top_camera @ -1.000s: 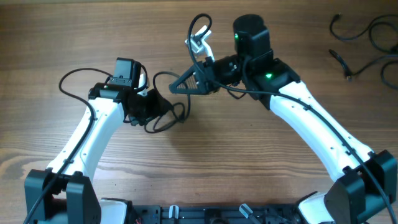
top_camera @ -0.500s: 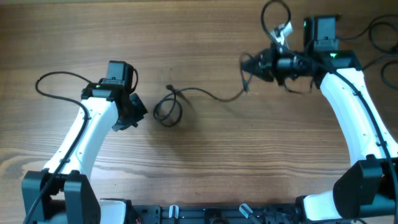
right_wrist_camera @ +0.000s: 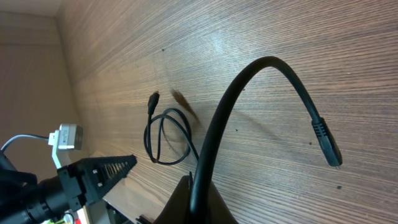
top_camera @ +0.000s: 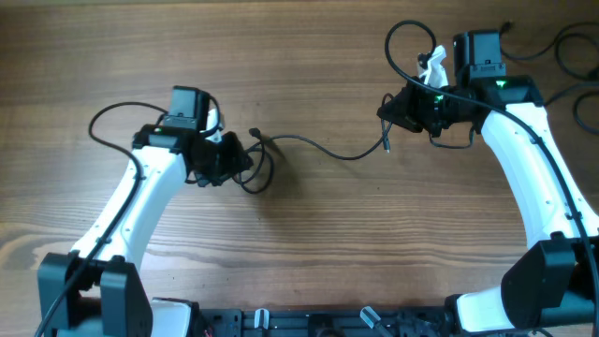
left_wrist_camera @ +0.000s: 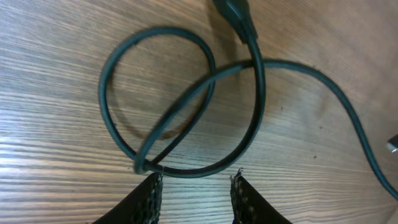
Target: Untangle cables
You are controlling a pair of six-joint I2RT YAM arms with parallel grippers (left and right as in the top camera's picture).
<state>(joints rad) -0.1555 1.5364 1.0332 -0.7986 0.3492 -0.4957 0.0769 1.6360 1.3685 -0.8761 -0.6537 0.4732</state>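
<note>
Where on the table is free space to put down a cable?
The table is bare below the stretched cable, between the left arm and right arm, and above it toward the far edge. Crowded: the loop at the left gripper, and the far right corner with other cables.

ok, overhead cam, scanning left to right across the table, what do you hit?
left gripper → coiled cable loop → stretched cable strand → right gripper → spare cables at the far right edge
</note>
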